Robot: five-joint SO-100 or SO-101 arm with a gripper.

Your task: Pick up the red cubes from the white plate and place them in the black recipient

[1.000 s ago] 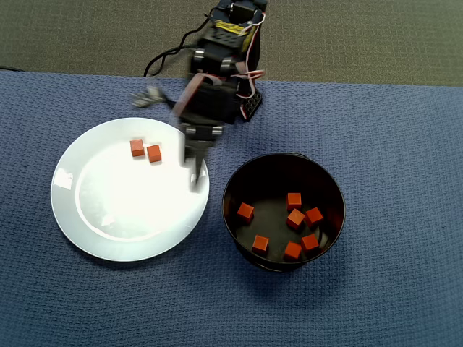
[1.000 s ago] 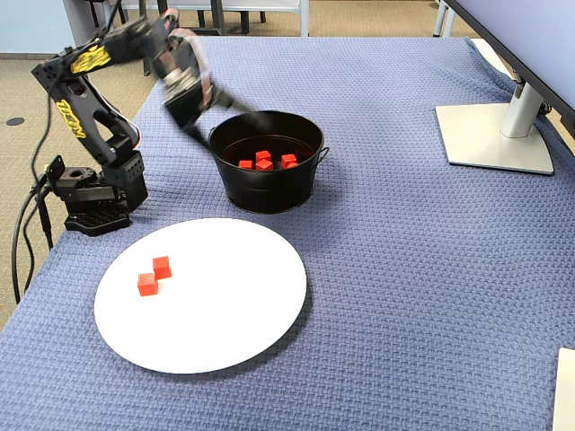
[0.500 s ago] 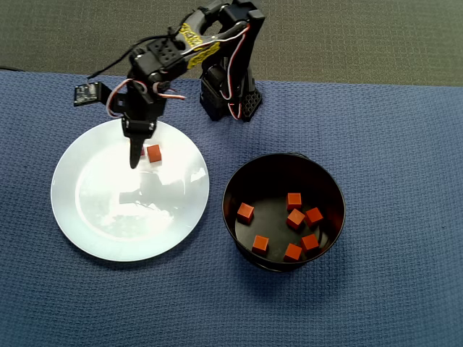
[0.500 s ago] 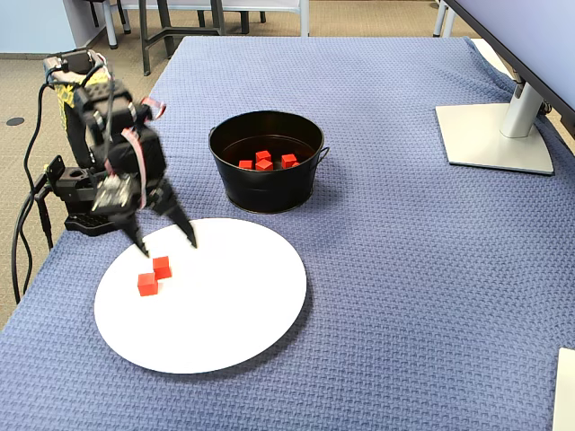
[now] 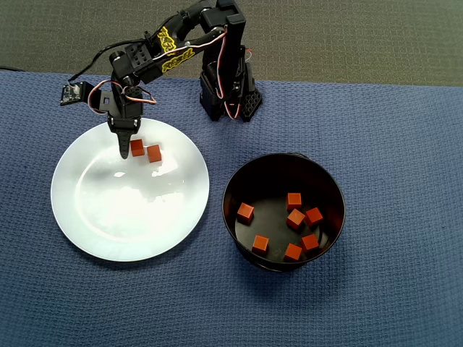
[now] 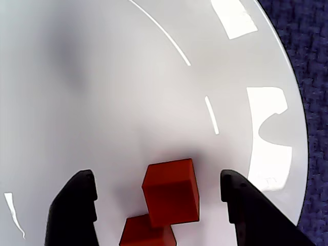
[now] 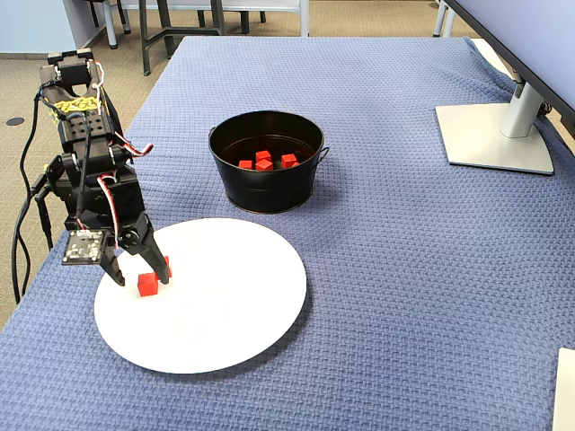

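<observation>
With its hand point(image 6: 159, 205) spread astride two nearly touching red cubes point(image 6: 171, 192), the arm should shift to clamp just one.

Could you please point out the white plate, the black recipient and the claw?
white plate point(image 5: 108, 231): overhead view, bare surface.
black recipient point(image 7: 265, 189): fixed view, outer wall.
claw point(image 6: 159, 207): wrist view, between its fingertips.

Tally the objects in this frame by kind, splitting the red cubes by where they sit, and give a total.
Red cubes on the white plate: 2, at and, with the open hand around the first
Red cubes in the black recipient: 7
White plate: 1
Black recipient: 1
Total: 11
</observation>
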